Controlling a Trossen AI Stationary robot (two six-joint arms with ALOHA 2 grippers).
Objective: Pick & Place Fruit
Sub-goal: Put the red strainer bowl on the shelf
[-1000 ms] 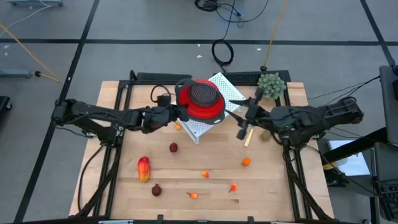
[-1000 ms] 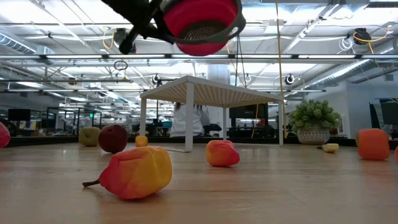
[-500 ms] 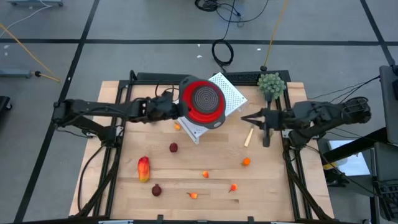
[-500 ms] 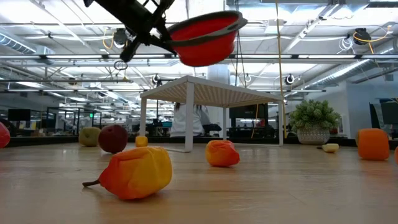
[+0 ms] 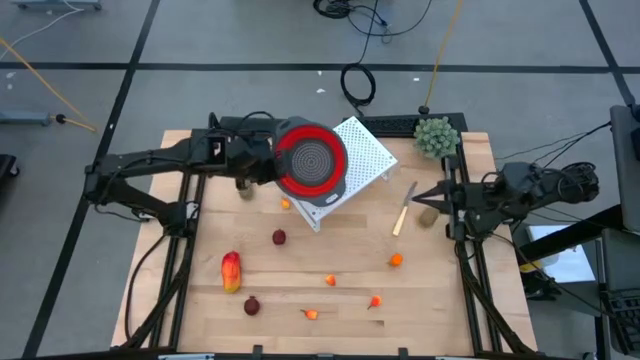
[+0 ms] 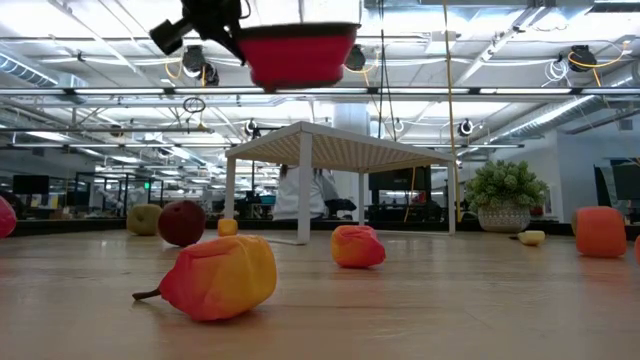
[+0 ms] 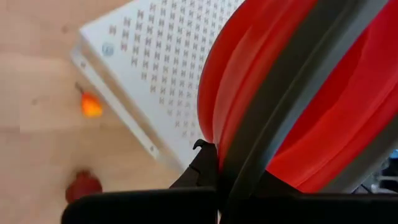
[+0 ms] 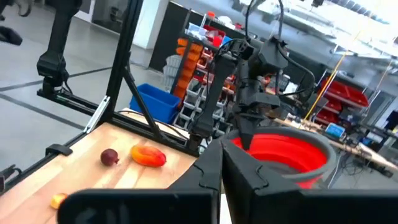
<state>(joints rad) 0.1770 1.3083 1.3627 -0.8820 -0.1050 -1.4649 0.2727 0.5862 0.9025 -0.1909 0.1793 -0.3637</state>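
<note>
The right gripper (image 5: 420, 196) has drawn back to the table's right edge, fingers together and empty, knife (image 5: 404, 209) just beside it. The left gripper (image 5: 262, 160) stays clamped on the red colander (image 5: 311, 161), held aloft. Fruit (image 5: 231, 271) lies scattered on the table below both, well apart.

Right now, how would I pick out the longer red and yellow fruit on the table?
Start at the wooden table and go to its near left part, below the red colander held by the left pincer. The red-and-yellow fruit lies there, longer and two-toned, unlike the dark red ball beside it.
</note>
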